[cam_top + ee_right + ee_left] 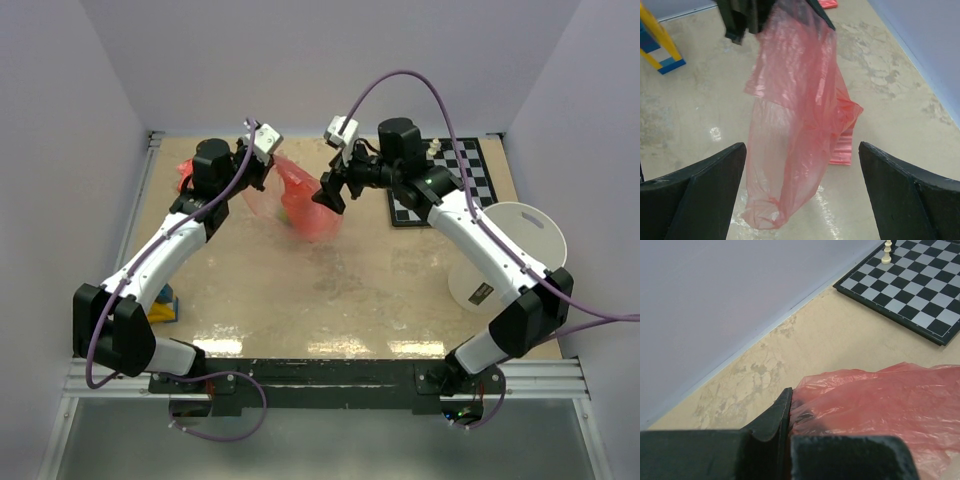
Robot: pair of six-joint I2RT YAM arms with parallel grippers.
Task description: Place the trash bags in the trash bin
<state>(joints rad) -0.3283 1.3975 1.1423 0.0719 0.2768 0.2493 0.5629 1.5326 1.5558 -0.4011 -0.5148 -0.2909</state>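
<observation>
Left hand (789,415) is clenched on the top edge of the trash bag (790,110), and the thin red film hangs limp below it, over the far middle of the desk (330,300). I can't tell whether its tail brushes the surface. Right hand (802,145) is released, fingers spread wide, squared up to the hanging film from just beside it, holding nothing.

Here's where it could go sideways. That pinch up top looks like a narrow bite on slippery plastic, so a tug from the other side might pull the film straight out. If the right hand closes on a single layer, or too low, the bag may twist into a rope instead of opening.

The trash bin (520,235) sits well apart, over at the right edge, with the right arm's own forearm lying across it in the overhead view. Swinging toward it, that arm could clip the rim and tip the light bucket.

There's also a small solid red piece (842,152) lying flat behind the bag. It's the same colour and easy to grab by mistake.
</observation>
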